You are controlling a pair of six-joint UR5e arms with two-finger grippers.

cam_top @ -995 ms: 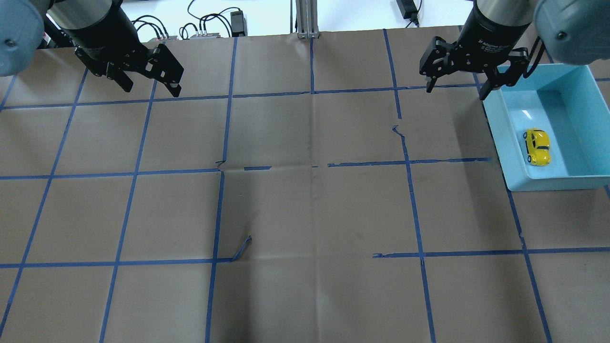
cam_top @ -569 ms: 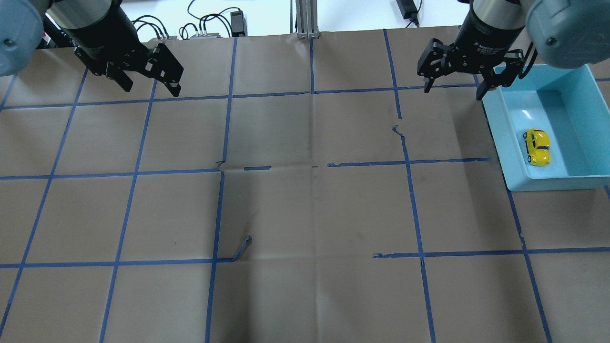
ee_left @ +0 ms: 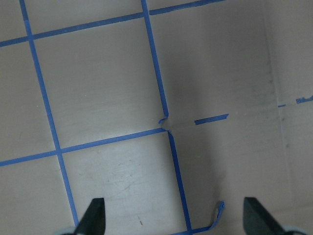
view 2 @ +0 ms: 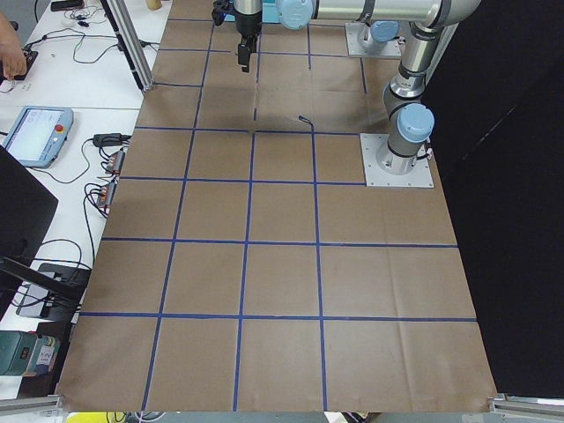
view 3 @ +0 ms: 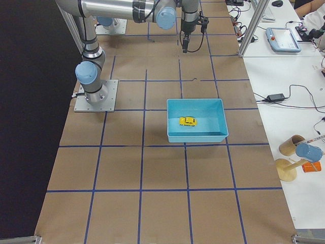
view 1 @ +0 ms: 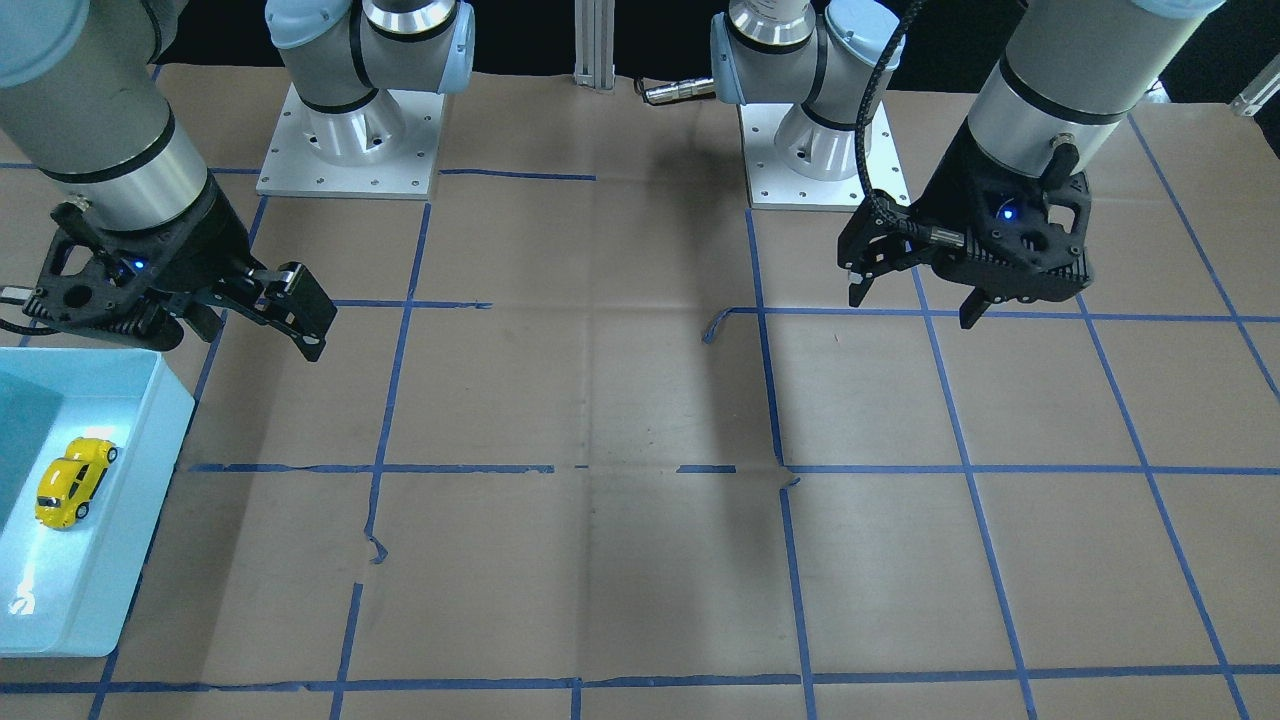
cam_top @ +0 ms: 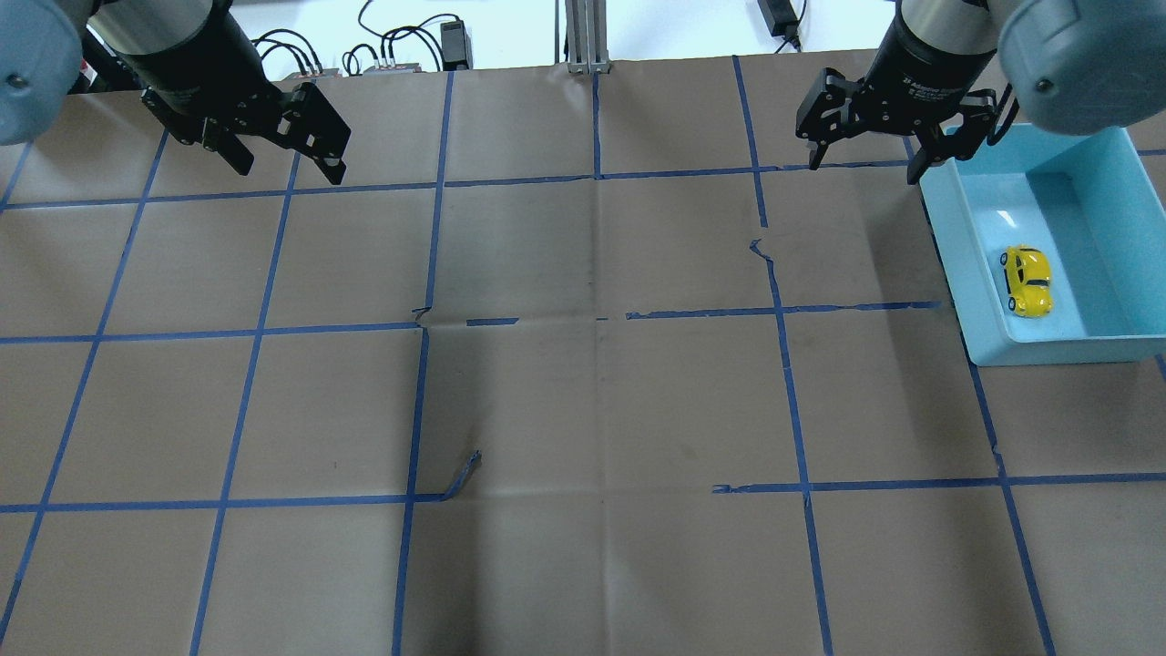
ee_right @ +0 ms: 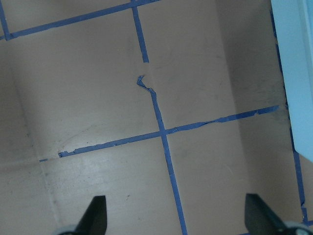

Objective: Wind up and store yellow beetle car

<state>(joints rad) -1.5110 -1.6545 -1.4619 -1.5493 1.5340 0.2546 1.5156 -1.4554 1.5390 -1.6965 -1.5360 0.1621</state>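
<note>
Across the table from the robot, we see the yellow beetle car (view 1: pixel 72 483) resting on its wheels on the floor of the light blue bin (view 1: pixel 150 500), at the view's left edge. The right gripper (view 1: pixel 250 322) hangs just beside the bin's far corner, its jaws spread wide and holding nothing. The left gripper (view 1: pixel 912 305) hangs over the brown paper (view 1: pixel 640 400), well apart from the bin, likewise spread and empty.

From overhead, the car lies lengthwise near the bin's left wall, clear of both grippers, which sit toward the view's 2 upper corners.

From the table's left end, 1 arm reaches over the far part of the paper, and a person's hand (view 2: pixel 11 57) shows at the upper left corner.

From the table's right end, the car sits inside the bin, beyond which 1 gripper points down.

At the left wrist, 2 dark fingertips (ee_left: pixel 95 215) stand wide apart with only paper and blue tape (ee_left: pixel 156 83) between them.

At the right wrist, the fingertips stand equally wide, and the bin's rim fills the right edge.
</note>
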